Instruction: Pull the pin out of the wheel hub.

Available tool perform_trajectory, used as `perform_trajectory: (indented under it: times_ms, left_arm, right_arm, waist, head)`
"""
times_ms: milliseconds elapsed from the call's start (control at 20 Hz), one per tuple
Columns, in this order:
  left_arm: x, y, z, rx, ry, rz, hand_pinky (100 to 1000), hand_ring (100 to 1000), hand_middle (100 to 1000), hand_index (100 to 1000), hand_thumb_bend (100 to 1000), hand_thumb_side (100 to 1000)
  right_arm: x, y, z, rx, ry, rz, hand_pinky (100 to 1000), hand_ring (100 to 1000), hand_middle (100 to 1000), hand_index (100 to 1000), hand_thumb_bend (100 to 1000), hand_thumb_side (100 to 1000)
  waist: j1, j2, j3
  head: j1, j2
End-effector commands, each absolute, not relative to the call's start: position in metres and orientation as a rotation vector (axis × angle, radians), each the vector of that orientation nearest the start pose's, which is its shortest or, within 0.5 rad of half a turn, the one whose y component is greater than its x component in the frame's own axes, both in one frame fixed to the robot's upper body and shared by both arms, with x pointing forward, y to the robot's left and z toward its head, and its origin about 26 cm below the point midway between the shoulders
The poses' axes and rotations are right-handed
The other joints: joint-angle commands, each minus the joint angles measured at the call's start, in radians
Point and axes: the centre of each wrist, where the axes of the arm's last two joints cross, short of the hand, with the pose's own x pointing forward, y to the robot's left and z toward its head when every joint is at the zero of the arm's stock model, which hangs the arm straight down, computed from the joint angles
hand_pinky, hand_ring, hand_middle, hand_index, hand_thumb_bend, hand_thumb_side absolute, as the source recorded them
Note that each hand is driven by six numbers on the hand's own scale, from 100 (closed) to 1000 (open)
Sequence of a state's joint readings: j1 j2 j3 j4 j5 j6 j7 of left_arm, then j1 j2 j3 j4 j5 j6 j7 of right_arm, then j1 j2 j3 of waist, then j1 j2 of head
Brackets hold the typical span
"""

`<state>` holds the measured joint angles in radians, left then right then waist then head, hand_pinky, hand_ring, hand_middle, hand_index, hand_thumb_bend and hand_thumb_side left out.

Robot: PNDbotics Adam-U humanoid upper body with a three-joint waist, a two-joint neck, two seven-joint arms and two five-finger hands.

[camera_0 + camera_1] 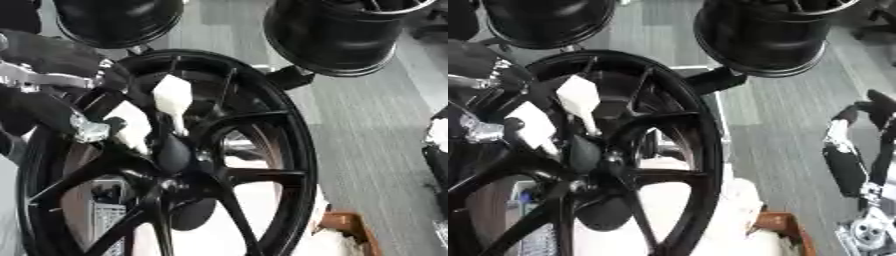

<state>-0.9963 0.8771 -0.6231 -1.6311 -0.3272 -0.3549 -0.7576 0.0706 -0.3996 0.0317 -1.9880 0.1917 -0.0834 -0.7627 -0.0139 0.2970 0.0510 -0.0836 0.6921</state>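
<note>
Black multi-spoke wheel (262, 150) fills the near-left of both views, lying roughly flat, hub (175, 156) facing the camera. Left hand (131, 125) comes in from the left and sits on the spokes just above-left of the hub; two white-tipped shapes point down toward the hub centre, one tip ending right at the top of the dark hub cap, the other (531, 122) just left of it. I can't tell if the fingers actually hold anything; the pin itself I can't make out for certain at the hub. Right hand (846, 150) hangs at the right edge, well apart from the wheel, over grey floor (367, 125); its finger state I can't tell. Two more black rims (763, 35) sit at the far edge.
</note>
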Motion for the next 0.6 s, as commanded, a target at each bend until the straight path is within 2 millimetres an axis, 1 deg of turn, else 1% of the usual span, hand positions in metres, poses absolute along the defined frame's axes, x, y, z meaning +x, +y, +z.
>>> perform_trajectory:
  times_ms: [50,100,200,350,400,500,600]
  left_arm:
    - [0.3727,0.2221,0.3094,-0.568,1.390,2.933,841,818,752,892,221,333]
    - [0.3724,0.2217,0.3098,-0.568,1.388,2.928,839,816,752,891,251,319]
    - [0.3721,0.2210,0.3097,-0.563,1.381,2.922,838,816,753,890,274,327]
    - [0.3710,0.2210,0.3097,-0.550,1.376,2.911,840,814,749,891,261,329]
    - [0.3704,0.2214,0.3108,-0.546,1.382,2.907,838,812,745,886,236,326]
    - [0.3686,0.2220,0.3131,-0.539,1.398,2.899,839,812,744,883,214,322]
    - [0.3660,0.2224,0.3158,-0.533,1.409,2.890,840,813,745,883,227,328]
  right_arm:
    - [0.2479,-0.2993,0.1096,-0.868,-2.118,-0.217,856,771,621,779,100,338]
    - [0.2479,-0.2994,0.1096,-0.868,-2.118,-0.217,856,771,621,779,100,338]
    - [0.2480,-0.2994,0.1097,-0.867,-2.118,-0.218,856,771,620,779,100,338]
    - [0.2478,-0.2995,0.1095,-0.867,-2.116,-0.219,856,770,619,779,100,339]
    - [0.2478,-0.2995,0.1094,-0.867,-2.115,-0.220,856,770,618,779,100,339]
    - [0.2478,-0.2993,0.1094,-0.867,-2.114,-0.222,856,769,618,779,100,340]
    - [0.2478,-0.2993,0.1095,-0.866,-2.113,-0.224,856,769,617,778,100,341]
  waist:
    - [-0.001,-0.015,0.000]
    - [-0.001,-0.015,0.000]
    - [-0.001,-0.015,-0.001]
    - [-0.001,-0.016,-0.002]
    - [-0.001,-0.016,-0.002]
    - [-0.001,-0.016,-0.002]
    - [0.001,-0.016,-0.002]
  head:
    - [-0.002,-0.015]
    - [-0.002,-0.016]
    - [-0.002,-0.017]
    - [-0.003,-0.017]
    - [-0.003,-0.017]
    - [-0.003,-0.017]
    - [-0.004,-0.017]
